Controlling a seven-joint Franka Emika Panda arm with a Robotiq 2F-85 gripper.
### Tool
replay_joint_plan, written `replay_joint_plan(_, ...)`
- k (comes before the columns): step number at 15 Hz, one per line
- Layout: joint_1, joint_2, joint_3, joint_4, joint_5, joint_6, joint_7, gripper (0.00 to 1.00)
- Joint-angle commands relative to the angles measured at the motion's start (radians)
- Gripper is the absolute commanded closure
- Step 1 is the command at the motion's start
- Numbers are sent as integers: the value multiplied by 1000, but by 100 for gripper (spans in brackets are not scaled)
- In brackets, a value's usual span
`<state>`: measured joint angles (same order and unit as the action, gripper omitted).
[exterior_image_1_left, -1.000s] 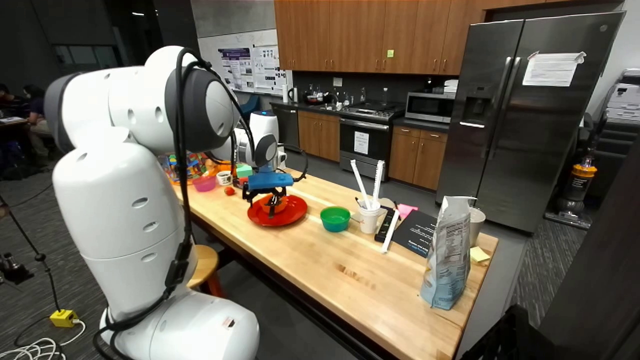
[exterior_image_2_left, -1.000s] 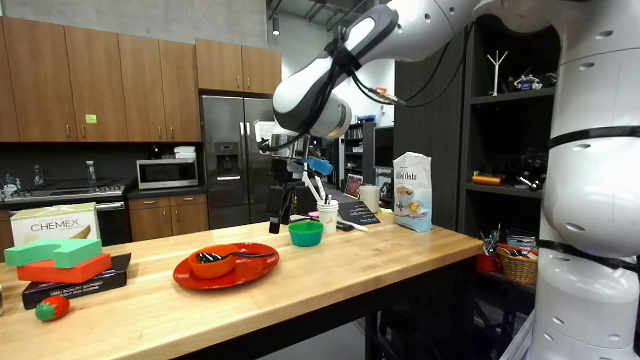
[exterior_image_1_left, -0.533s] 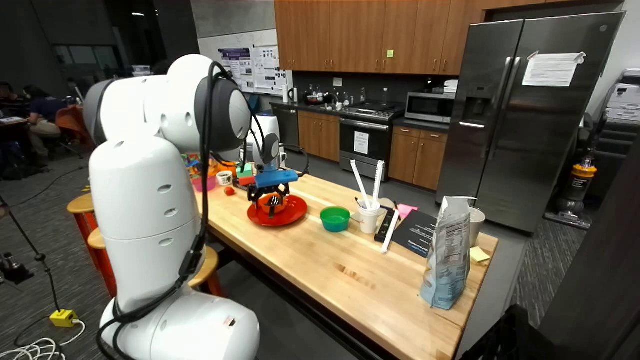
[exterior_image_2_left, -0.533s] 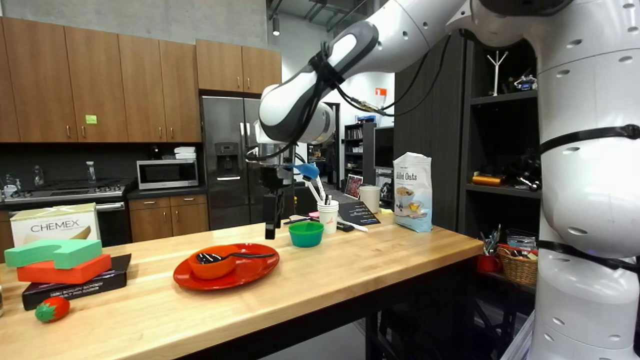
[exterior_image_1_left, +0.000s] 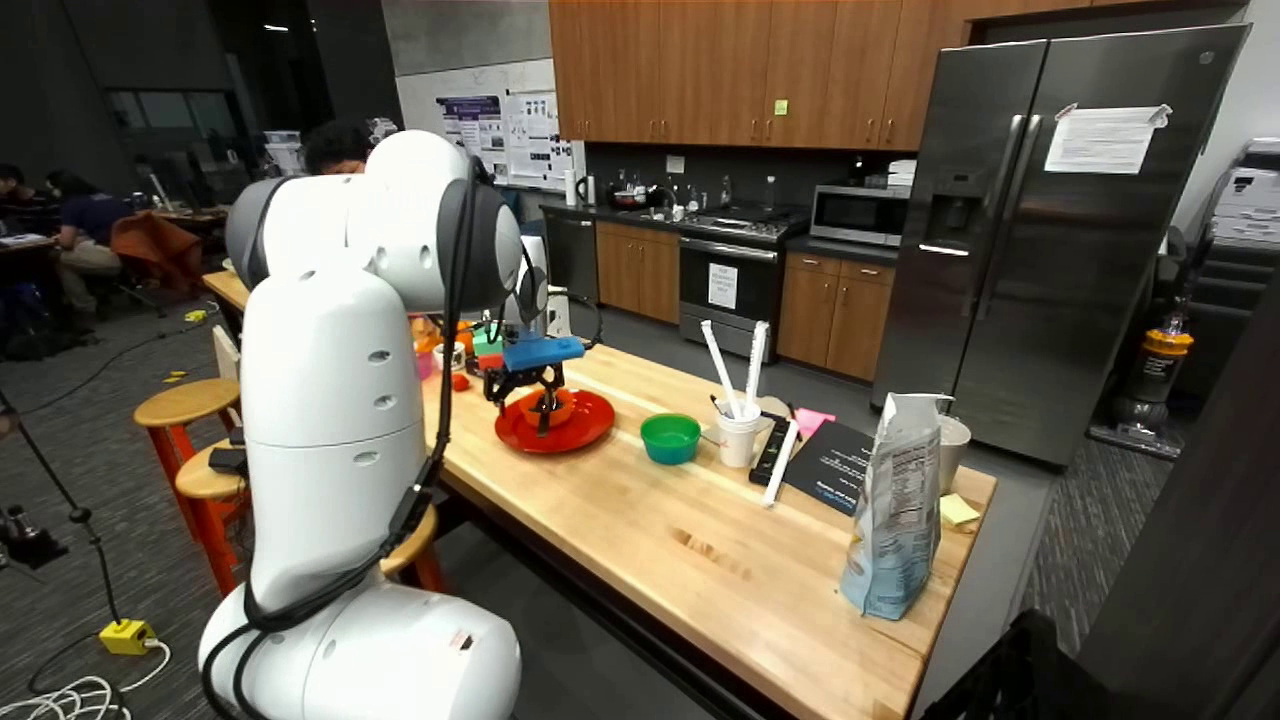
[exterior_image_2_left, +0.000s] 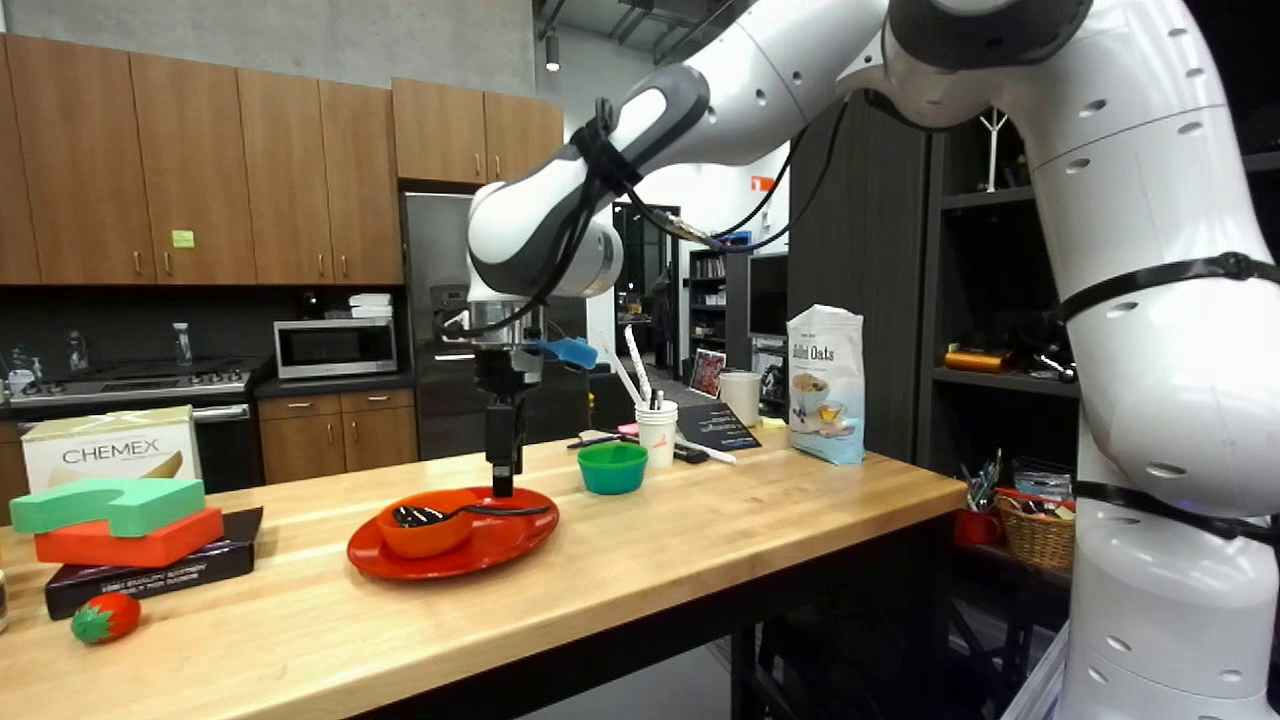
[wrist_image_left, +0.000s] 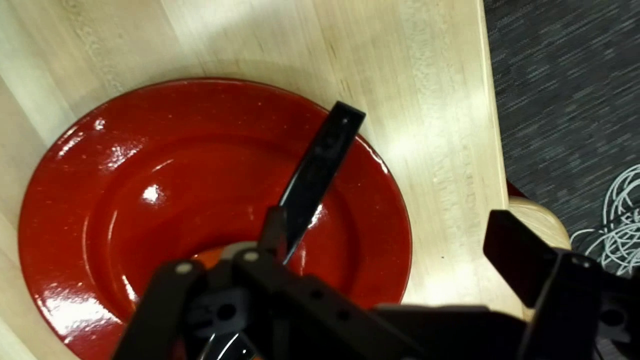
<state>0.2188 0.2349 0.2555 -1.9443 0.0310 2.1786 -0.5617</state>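
Tool (exterior_image_2_left: 506, 482) has shifted toward the red plate (exterior_image_2_left: 502, 550); its jaws stand apart. One black utensil (wrist_image_left: 322, 167) rests in one orange bowl (exterior_image_2_left: 425, 541) on this single plate, near the tabletop's (exterior_image_2_left: 690, 530) robot-side edge.

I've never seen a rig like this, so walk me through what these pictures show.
The white machine is a robot arm ending in a black gripper, its two-fingered hand. Two cameras outside it see the scene; the close-up comes from its wrist, looking down. On the table, a red plate carries an orange bowl with a black utensil resting in it; a green bowl, white cup and oats bag stand nearby. The gripper hangs open near the plate, holding nothing.
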Motion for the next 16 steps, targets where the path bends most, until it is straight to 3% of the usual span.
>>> replay_joint_plan(1,19,46,-3,65,-98,-71,69,0)
replay_joint_plan(8,-31,147,-40,250,-159,-193,20,0)
replay_joint_plan(16,-77,200,6,351,1,-207,-103,0)
